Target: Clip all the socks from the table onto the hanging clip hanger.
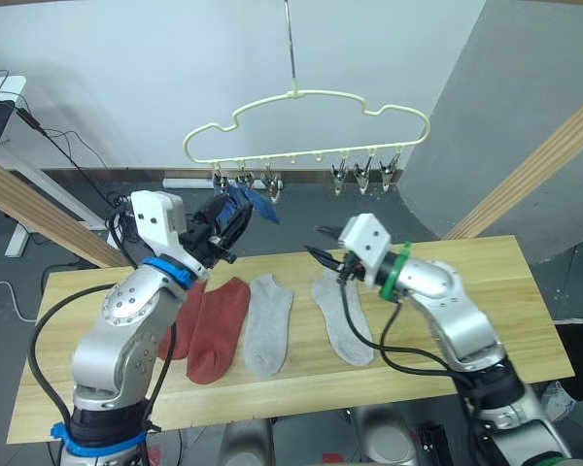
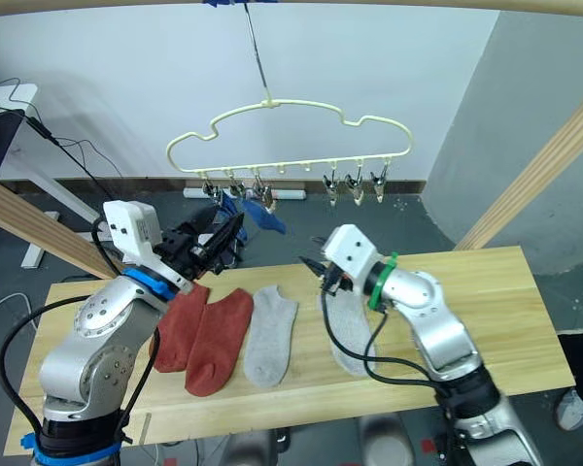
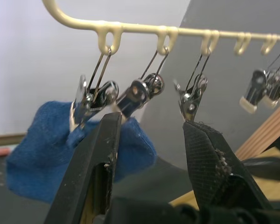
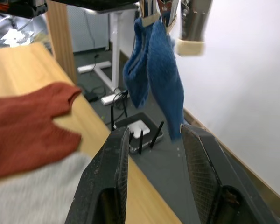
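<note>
The cream clip hanger (image 1: 321,94) hangs above the far edge of the table (image 1: 505,301). Two blue socks (image 1: 257,202) hang from its left clips (image 3: 95,95). My left gripper (image 1: 235,221) is raised just below those clips, open, with one finger (image 3: 98,158) in front of a blue sock (image 3: 42,154); nothing sits between the fingers. My right gripper (image 1: 313,240) hovers open over the table's far edge, pointing toward the blue socks (image 4: 154,79). Two rust-red socks (image 1: 219,325) and two light grey socks (image 1: 269,325) (image 1: 342,320) lie side by side on the table.
Several free clips (image 1: 364,175) hang on the hanger's right half. Thick wooden poles slant at the left (image 1: 39,209) and right (image 1: 544,165). Bare tabletop extends to the right of the socks. Cables and a white desk leg (image 1: 19,238) lie on the floor behind.
</note>
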You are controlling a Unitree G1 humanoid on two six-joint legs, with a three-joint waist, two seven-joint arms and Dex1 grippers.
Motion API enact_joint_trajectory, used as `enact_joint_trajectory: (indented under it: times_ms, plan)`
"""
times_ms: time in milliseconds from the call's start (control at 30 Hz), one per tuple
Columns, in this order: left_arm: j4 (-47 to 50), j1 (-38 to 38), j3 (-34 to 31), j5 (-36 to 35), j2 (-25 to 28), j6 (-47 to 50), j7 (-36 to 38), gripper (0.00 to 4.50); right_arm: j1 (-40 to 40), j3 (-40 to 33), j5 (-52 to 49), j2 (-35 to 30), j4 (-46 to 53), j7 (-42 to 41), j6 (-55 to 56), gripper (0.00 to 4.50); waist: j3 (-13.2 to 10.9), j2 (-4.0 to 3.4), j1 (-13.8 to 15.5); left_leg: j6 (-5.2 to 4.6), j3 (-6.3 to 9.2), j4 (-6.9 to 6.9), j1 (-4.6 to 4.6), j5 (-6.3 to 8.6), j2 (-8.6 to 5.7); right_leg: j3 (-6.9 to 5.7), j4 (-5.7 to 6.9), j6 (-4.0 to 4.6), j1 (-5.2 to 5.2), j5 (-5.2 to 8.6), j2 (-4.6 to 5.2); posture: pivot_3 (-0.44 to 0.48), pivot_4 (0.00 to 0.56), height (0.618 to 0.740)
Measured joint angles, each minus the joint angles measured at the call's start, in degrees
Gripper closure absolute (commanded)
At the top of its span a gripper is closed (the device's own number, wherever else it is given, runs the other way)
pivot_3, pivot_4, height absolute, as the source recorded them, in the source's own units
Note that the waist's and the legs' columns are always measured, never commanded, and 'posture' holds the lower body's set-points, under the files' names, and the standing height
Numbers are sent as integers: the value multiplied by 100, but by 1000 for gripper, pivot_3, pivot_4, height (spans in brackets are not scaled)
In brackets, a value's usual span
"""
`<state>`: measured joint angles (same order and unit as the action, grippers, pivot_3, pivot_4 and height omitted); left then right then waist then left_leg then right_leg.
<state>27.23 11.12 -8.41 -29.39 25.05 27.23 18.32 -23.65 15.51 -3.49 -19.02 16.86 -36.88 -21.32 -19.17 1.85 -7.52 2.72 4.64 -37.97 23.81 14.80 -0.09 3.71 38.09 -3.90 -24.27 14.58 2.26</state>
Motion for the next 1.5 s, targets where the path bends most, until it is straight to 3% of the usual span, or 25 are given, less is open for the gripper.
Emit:
enact_joint_trajectory:
  times_ms: [267, 467, 567, 733, 933, 1033, 1133, 1500]
  plan:
    - [169, -578, 592, 881, -231, -1155, 259, 2202, -87, -1375, -1746, -1394, 1089, -1114, -1119, 2724, 0, 0, 14, -2, -6, -4, -2, 0, -4, 2, 0, 0, 6, 0, -1, -221, 324, 735]
    - [61, -590, 905, 1431, -537, -1634, 189, 2202, -268, -1707, -2318, -1749, 1326, -1150, -1597, 2724, 0, 0, -24, -3, -8, -4, -2, 0, -14, 1, 0, 3, 6, -2, -8, -236, 323, 735]
    - [-101, -603, 1008, 1608, -775, -1832, 94, 1605, -225, -1813, -2516, -1941, 1430, -1148, -1776, 2683, 1, 0, -36, -3, -10, -7, 2, 0, -13, 3, -2, 2, 6, -2, -4, -248, 324, 735]
    - [-235, -559, 1075, 1854, -1038, -2048, -36, 191, -232, -1977, -2733, -2098, 1456, -1045, -1961, 2683, 1, 0, -42, -5, -9, -7, 0, -1, -16, 1, 2, 2, 6, -2, -6, -263, 323, 735]
    - [-586, -275, 1150, 2276, -1402, -2022, -479, 191, -235, -1991, -2760, -2161, 1456, -1017, -1959, 2683, 1, 0, -46, -6, -11, -11, 1, -2, -20, 1, 1, 0, 9, -3, -8, -270, 324, 735]
    - [-717, -156, 1141, 2313, -1452, -2020, -540, 752, -235, -1991, -2776, -2174, 1456, -984, -1959, 2683, 1, 0, -47, -6, -10, -10, 1, -2, -19, 0, 1, 0, 8, -3, -8, -275, 327, 735]
    - [-783, -128, 1143, 2347, -1508, -2013, -562, 1667, -235, -1991, -2820, -2201, 1456, -938, -1960, 2683, 1, 0, -49, -6, -10, -10, 1, -2, -19, 0, 0, 0, 8, -3, -7, -277, 327, 735]
    - [-1006, 197, 1169, 2457, -1685, -2025, -661, 1667, -234, -1991, -2934, -2304, 1456, -853, -1993, 2683, 1, 0, -55, -7, -10, -11, 1, -2, -20, 0, 1, 0, 9, -3, -8, -290, 330, 735]
